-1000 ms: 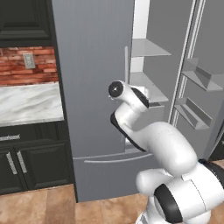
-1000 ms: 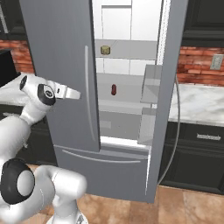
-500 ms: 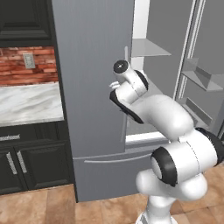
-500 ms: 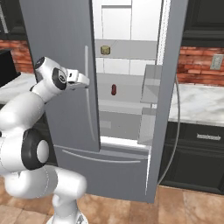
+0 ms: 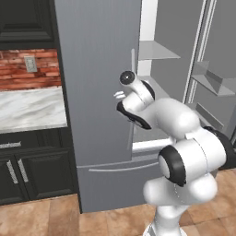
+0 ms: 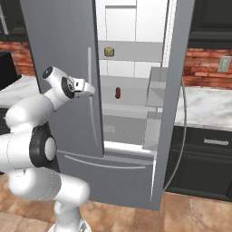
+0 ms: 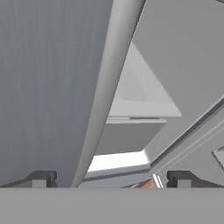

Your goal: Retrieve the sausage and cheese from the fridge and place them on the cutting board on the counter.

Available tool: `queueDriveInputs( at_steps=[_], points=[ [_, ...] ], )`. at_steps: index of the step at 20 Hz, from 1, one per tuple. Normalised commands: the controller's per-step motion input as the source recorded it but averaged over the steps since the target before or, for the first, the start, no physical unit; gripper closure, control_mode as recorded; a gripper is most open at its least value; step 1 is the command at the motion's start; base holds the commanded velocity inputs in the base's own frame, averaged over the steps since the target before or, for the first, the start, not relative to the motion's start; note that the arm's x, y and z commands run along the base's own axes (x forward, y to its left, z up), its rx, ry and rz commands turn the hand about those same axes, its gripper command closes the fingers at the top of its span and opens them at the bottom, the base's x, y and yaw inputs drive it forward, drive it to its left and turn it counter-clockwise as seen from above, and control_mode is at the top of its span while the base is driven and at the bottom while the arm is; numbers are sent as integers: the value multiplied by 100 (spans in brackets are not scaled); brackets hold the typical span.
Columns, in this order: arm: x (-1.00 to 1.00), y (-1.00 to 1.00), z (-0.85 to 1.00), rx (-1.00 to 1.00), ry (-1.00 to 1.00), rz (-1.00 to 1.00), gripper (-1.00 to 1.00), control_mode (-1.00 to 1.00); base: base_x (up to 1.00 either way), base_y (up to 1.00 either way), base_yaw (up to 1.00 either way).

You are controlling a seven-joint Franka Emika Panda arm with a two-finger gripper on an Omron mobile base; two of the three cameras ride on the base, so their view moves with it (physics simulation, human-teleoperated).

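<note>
The tall grey two-door fridge (image 6: 63, 54) stands with its right door swung open, and the white-grey veined marble table (image 6: 204, 106) runs past it on both sides. The robot's two dark fingers (image 7: 112, 180) are spread wide and empty, straddling the long curved silver handle (image 7: 107, 92) of the left door. Beyond the fingers, inside the fridge, the small dark red-brown sausage rod (image 6: 118, 93) stands on a grey shelf, with the small pale yellow-tan cheese puck (image 6: 108, 51) on the shelf above it.

Item count, as visible:
- Fridge (image 6: 68, 54): one unit, two upper doors, only the right standing open.
- Curved silver door handles (image 6: 92, 99): two.
- Sausage (image 6: 118, 93): one, on an interior shelf.
- Cheese (image 6: 108, 51): one, on the shelf above.
- Wall outlets (image 6: 222, 64): one per base view.
</note>
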Motion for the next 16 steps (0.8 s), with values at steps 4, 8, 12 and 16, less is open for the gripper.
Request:
queueDriveInputs(
  at_steps=[4, 8, 12, 16],
  points=[
    [49, -6, -1, 8, -6, 4, -100, -100, 0, 0, 0],
    [33, 0, 0, 14, -2, 1, -100, -100, 0, 0, 0],
    [11, 0, 0, 10, -1, 3, -100, -100, 0, 0, 0],
    [11, 0, 0, 6, 0, 3, -100, -100, 0, 0, 0]
  ],
)
